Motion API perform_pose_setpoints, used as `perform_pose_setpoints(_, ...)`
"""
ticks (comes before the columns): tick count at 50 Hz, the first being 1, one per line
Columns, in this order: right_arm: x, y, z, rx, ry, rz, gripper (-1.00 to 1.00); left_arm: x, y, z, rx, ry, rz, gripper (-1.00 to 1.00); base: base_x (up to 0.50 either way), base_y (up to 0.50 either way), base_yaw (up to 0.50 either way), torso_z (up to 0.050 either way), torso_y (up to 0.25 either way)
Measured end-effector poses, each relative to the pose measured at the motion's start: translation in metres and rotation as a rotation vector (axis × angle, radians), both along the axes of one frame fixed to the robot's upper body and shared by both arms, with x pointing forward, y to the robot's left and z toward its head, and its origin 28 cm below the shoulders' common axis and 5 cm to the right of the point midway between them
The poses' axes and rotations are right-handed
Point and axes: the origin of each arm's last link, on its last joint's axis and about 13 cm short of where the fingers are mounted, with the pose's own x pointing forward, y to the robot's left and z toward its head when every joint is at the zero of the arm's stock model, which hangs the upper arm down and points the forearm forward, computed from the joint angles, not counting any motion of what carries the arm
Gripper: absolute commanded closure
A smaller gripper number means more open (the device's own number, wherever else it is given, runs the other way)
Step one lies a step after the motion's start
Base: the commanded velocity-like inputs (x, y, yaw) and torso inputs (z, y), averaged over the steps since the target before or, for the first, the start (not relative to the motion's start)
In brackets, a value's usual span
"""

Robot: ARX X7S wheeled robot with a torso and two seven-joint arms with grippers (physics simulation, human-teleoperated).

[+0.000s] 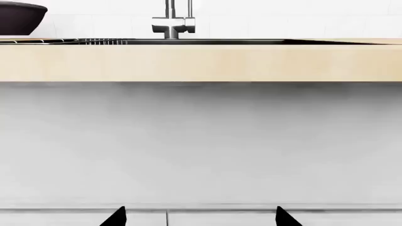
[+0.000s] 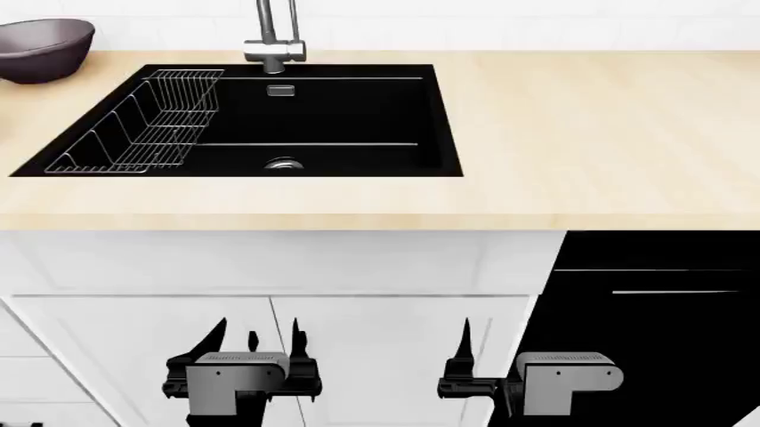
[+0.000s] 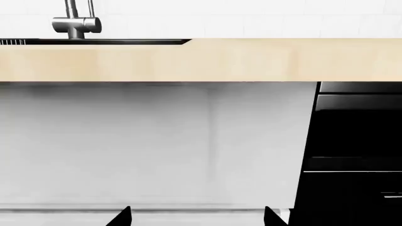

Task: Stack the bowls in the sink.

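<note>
One dark bowl (image 2: 42,49) cut off at frame edge, sink (image 2: 333,116) floor partly hidden

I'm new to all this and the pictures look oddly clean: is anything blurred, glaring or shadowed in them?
Head view: evenly lit and sharp, the black sink so dark its walls barely separate, a soft sheen on the dark bowl. Left wrist view: crisp edges, a soft shadow under the countertop fading down the white cabinet front. Right wrist view: the same shadow band, and faint highlights on the faucet.

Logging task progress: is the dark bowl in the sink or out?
Out. The dark bowl sits upright on the countertop, left of the sink.
</note>
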Motion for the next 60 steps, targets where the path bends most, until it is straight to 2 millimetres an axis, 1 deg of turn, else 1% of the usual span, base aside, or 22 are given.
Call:
perform_pose_setpoints(9,0.0002,0.0002,0.0000,0.000,0.001,-0.004,-1.00,0.0002,-0.0001,-0.0001,-0.003,0.002,-0.005,-1.00,0.00,0.00,0.00,0.000,0.000)
perform_pose_setpoints(30,0.0029,-0.0005,-0.0006,-0.017,0.006,-0.034,-1.00,0.0020,0.0001,-0.0005,-0.022,0.012,-0.010,-1.00,0.00,0.50,0.00,0.000,0.000)
perform_pose_setpoints(60,0.0035,0.0003,-0.0010,-0.036,0.002,-0.029,-1.00,0.0024,0.0009,-0.0009,-0.036,0.016,-0.002,-1.00,-0.02,0.50,0.00,0.000,0.000)
